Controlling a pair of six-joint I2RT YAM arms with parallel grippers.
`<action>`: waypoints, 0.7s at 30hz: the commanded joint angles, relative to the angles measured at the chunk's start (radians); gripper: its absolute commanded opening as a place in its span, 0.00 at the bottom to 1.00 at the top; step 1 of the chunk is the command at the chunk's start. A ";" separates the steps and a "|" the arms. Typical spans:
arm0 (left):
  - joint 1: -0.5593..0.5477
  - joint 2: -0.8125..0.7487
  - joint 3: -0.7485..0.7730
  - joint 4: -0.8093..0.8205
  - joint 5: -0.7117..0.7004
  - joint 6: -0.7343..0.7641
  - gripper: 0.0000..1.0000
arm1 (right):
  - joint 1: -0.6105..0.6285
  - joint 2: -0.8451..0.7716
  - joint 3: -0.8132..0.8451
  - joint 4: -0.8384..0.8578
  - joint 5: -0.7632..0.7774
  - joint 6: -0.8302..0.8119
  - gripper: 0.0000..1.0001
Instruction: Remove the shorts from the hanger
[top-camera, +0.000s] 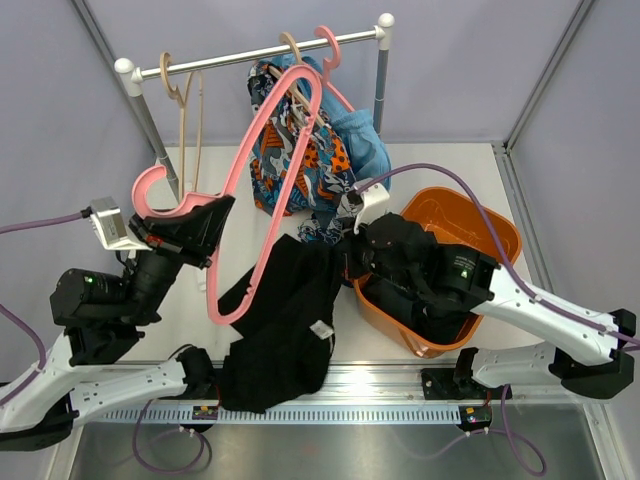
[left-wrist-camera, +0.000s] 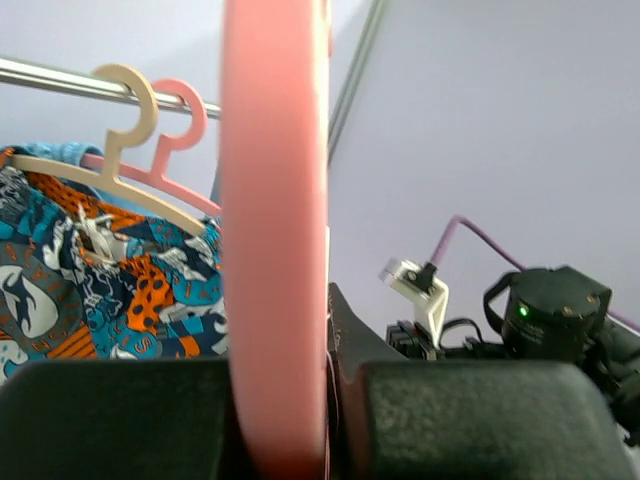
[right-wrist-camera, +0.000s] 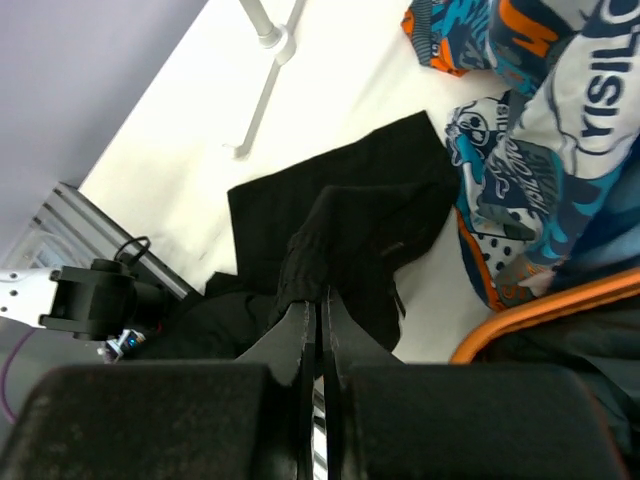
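Note:
My left gripper (top-camera: 212, 218) is shut on a large pink hanger (top-camera: 270, 170) and holds it tilted above the table; the hanger fills the left wrist view (left-wrist-camera: 275, 250). The black shorts (top-camera: 285, 325) hang from my right gripper, their left edge at the hanger's low end; I cannot tell whether they still hang on it. My right gripper (top-camera: 347, 258) is shut on a bunched edge of the black shorts (right-wrist-camera: 350, 230). The patterned shorts (top-camera: 295, 165) and the light blue shorts (top-camera: 362, 140) hang on hangers from the rail. Dark fabric (top-camera: 400, 300) lies in the basket, half hidden by my right arm.
An orange basket (top-camera: 500, 232) stands at the right, under my right arm. A clothes rail (top-camera: 250, 55) on two posts stands at the back, with an empty beige hanger (top-camera: 187, 100) at its left. A metal strip (top-camera: 400, 380) runs along the table's near edge.

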 joint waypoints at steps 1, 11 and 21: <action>-0.003 0.046 0.059 0.104 -0.103 0.021 0.00 | 0.014 -0.021 0.107 -0.012 0.083 -0.033 0.00; -0.003 0.052 0.079 -0.053 -0.161 0.016 0.00 | 0.012 -0.117 0.626 -0.094 0.453 -0.384 0.00; -0.003 0.000 0.030 -0.114 -0.201 0.006 0.00 | 0.012 -0.195 0.619 0.399 0.701 -0.848 0.00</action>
